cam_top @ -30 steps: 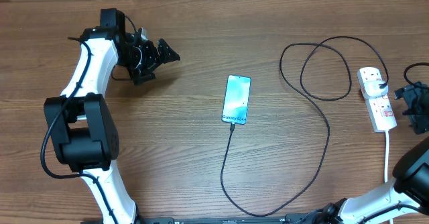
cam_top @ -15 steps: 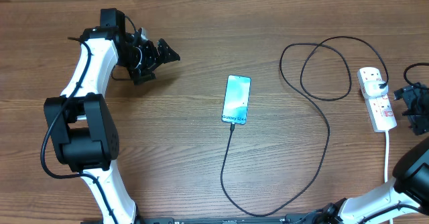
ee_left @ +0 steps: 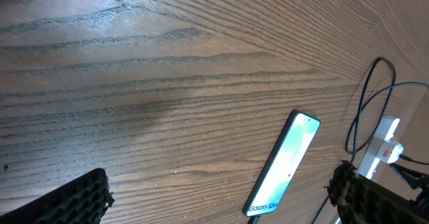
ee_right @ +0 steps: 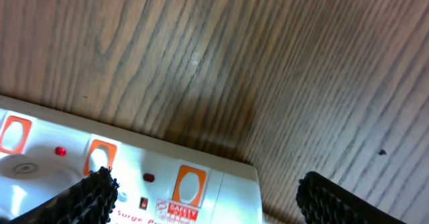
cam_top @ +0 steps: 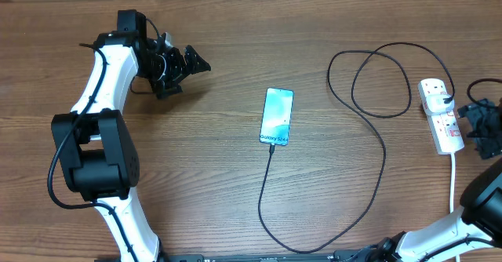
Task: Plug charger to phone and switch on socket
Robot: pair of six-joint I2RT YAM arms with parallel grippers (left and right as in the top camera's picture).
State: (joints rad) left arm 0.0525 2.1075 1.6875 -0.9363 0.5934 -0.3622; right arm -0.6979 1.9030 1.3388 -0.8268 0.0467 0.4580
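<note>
Robotics lab bench: a wood-grain table [cam_top: 235, 66] carries two white-and-black robot arms, the left arm [cam_top: 98, 81] well left of the phone [cam_top: 277, 117], the right arm [cam_top: 482, 199] far right of it, beside a socket [cam_top: 441, 114] and looped charger [cam_top: 384, 154].

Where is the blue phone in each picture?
Overhead: the phone lies near the middle of the picture, its white band at the lower end.
Left wrist: the phone is at the lower right, slanting.
Right wrist: not in it.
Shared landmark: the white power strip, at the far right overhead, at the right edge in the left wrist view, and at the bottom left in the right wrist view.
</note>
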